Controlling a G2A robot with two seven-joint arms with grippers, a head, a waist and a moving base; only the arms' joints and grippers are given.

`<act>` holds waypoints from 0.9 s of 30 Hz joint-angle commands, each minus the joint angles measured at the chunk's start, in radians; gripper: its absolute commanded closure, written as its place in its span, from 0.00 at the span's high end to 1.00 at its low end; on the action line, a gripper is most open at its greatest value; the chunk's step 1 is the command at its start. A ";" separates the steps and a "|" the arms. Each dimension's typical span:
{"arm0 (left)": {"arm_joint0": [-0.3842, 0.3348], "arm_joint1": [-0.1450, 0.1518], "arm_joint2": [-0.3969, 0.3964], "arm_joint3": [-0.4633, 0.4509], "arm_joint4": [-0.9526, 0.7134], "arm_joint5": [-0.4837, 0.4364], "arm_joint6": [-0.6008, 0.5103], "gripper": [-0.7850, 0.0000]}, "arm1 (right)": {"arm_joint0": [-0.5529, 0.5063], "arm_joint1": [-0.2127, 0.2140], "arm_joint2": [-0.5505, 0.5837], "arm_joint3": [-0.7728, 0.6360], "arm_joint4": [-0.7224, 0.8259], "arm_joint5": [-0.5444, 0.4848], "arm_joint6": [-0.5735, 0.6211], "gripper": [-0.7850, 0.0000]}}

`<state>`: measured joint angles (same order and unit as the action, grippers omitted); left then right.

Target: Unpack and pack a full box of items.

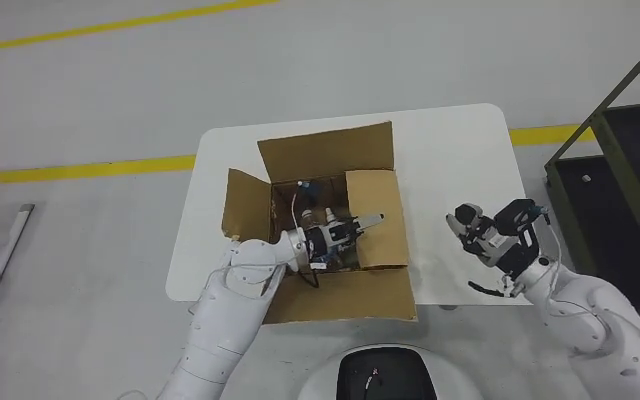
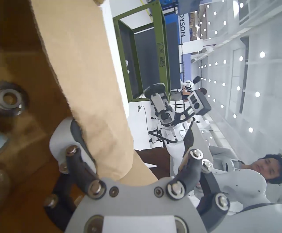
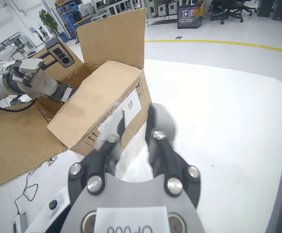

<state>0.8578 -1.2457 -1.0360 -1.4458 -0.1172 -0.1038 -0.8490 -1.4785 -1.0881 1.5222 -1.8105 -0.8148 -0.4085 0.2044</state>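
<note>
Cardboard flap (image 2: 88, 88) of box (image 1: 325, 150) between spread left pincer (image 2: 128, 141); right pincer (image 3: 136, 115) apart over table (image 1: 450, 150).

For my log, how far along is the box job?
Done: three flaps of the box are folded out. In hand: the open left gripper straddles the fourth flap, lying over the opening; the right gripper hovers open beside the box. Remaining: the items inside, not yet unpacked.

A white table (image 1: 450, 140) stands on a pale floor, with a yellow line (image 1: 100, 168) running out from either side of it and a second yellow line (image 1: 130, 22) well beyond its far edge. A green-framed cart (image 1: 600, 200) stands near the table's right end. Black office chairs (image 3: 229, 8) stand far behind the table.
</note>
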 commanded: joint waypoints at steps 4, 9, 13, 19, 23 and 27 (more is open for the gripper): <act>-0.044 -0.014 0.028 -0.035 -0.068 -0.030 -0.011 1.00 | 0.011 -0.001 0.034 0.007 0.237 0.021 0.083 0.46; -0.108 -0.038 0.094 -0.038 -0.113 -0.069 -0.022 1.00 | 0.031 0.001 0.079 0.027 0.460 0.032 0.171 0.46; -0.154 -0.063 0.169 0.005 -0.151 -0.096 -0.034 1.00 | 0.049 0.005 0.118 0.052 0.561 0.033 0.217 0.46; -0.204 -0.091 0.246 0.093 -0.127 -0.103 -0.047 1.00 | 0.077 0.009 0.128 0.078 0.647 0.015 0.295 0.47; -0.217 -0.103 0.258 0.120 -0.155 -0.117 -0.044 1.00 | 0.090 0.012 0.130 0.065 0.655 0.010 0.319 0.60; -0.228 -0.113 0.264 0.139 -0.189 -0.128 -0.058 1.00 | 0.097 0.013 0.125 0.047 0.661 0.016 0.330 0.68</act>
<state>0.6333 -1.3561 -0.7754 -1.3119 -0.3011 -0.2295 -0.8974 -1.3844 -1.0754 1.6484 -1.7590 -0.1519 -0.3949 0.5278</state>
